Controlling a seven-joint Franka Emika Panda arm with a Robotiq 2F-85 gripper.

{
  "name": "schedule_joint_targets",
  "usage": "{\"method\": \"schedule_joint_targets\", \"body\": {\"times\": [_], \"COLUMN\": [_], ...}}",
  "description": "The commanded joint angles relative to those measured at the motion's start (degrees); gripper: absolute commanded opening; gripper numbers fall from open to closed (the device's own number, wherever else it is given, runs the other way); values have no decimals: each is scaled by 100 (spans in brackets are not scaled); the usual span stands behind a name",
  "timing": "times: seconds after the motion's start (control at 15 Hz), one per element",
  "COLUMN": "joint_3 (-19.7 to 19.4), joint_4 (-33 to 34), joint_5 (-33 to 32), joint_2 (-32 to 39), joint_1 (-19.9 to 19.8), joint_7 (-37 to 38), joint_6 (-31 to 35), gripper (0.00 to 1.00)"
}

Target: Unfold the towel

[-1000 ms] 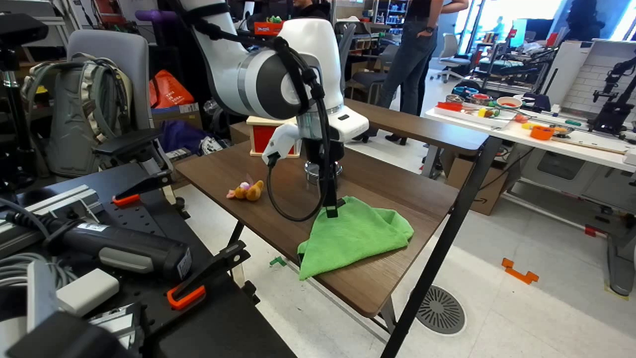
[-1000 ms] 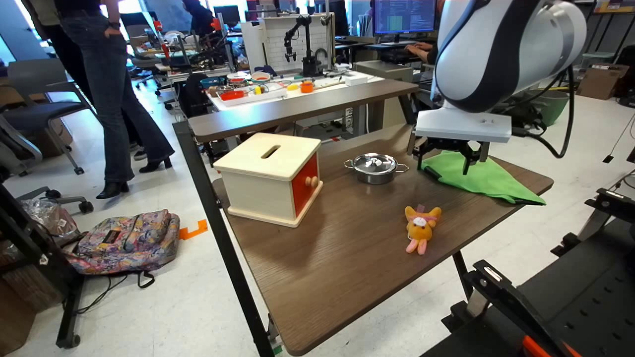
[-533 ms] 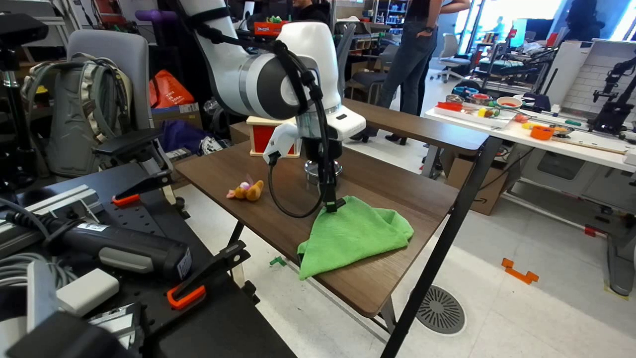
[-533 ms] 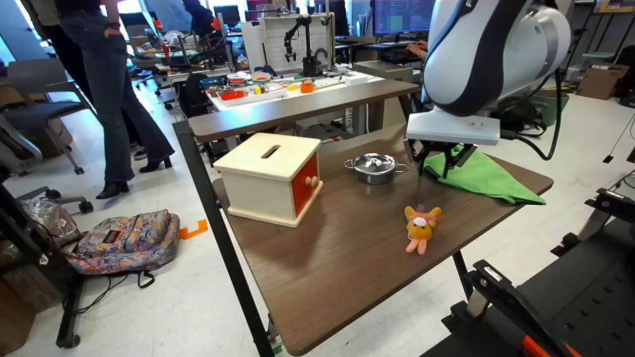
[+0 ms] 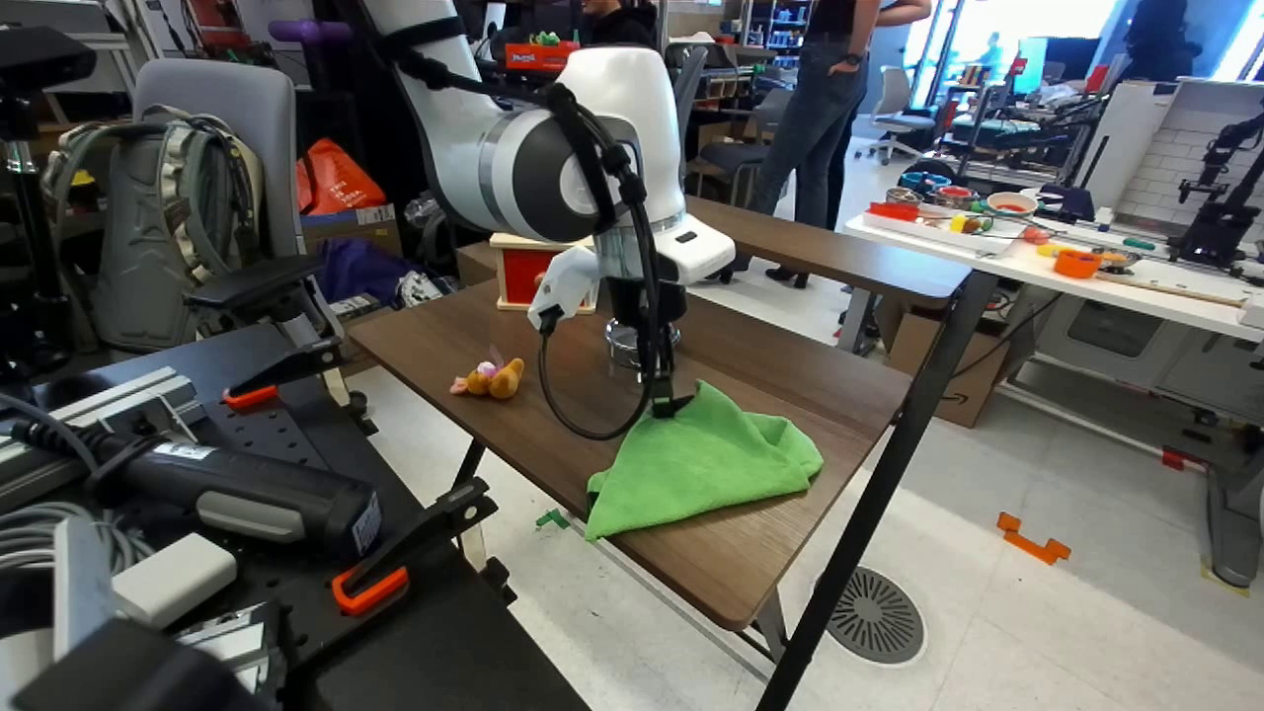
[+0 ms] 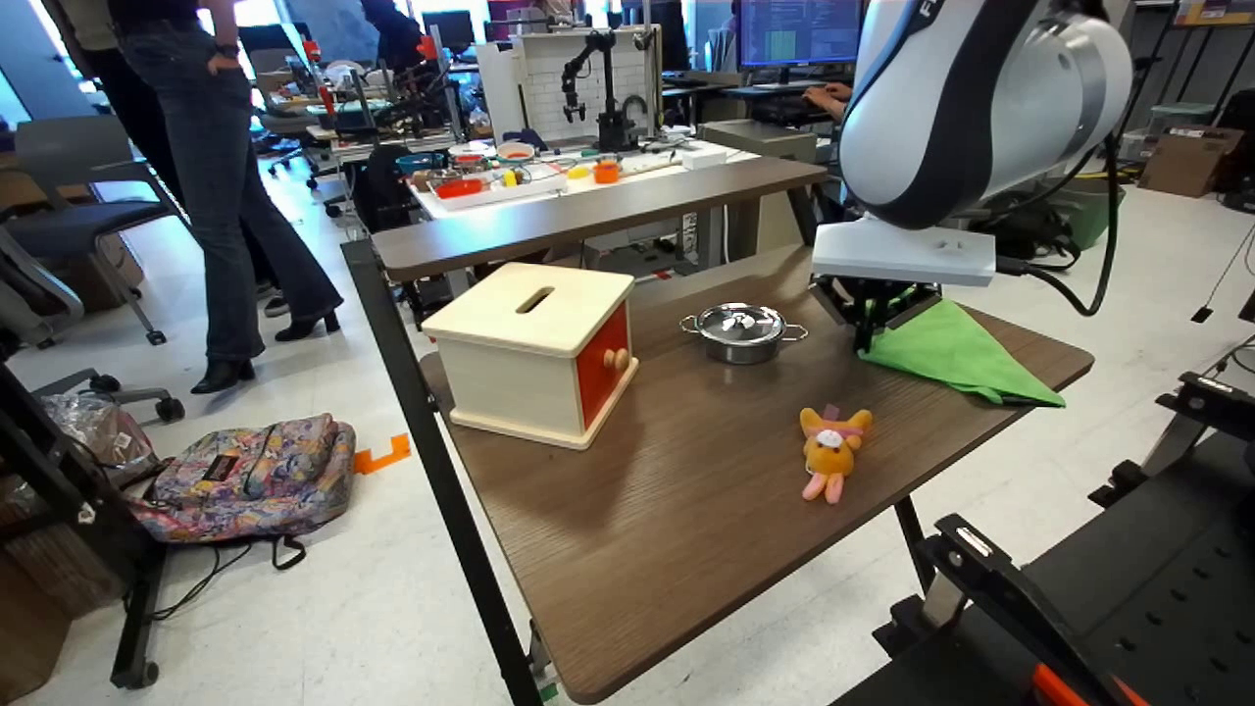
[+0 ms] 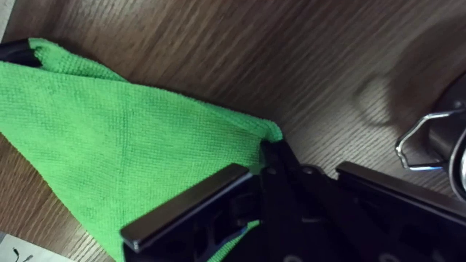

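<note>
Towel, pinched by hand, lengthwise aslant table, tip overhanging

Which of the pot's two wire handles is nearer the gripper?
The handle facing the gripper and the green towel; the other handle, across the pot, faces the wooden box.

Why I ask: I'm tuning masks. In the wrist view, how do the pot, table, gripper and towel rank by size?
Table: largest.
Towel and gripper: too alike to rank, with the gripper nearer the camera.
Pot: smallest, cut off by the frame's right edge.
</note>
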Motion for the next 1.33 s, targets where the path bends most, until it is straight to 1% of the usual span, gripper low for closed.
{"method": "schedule_joint_targets", "body": {"times": [0.0, 0.2, 0.67, 0.8, 1.07, 1.27], "joint_3": [-86, -189, -343, -328, -459, -781], "joint_4": [25, -1, -310, -547, -1260, -1864], "joint_5": [183, 132, -55, -99, -236, -564], "joint_2": [-86, -247, -948, -1216, -1764, -2221], "joint_1": [159, 333, 536, 475, 453, 585], "joint_7": [-208, -191, -178, -235, -337, -233], "joint_6": [-161, -242, -678, -792, -776, -805], "gripper": [1, 1, 1, 1, 1, 1]}}
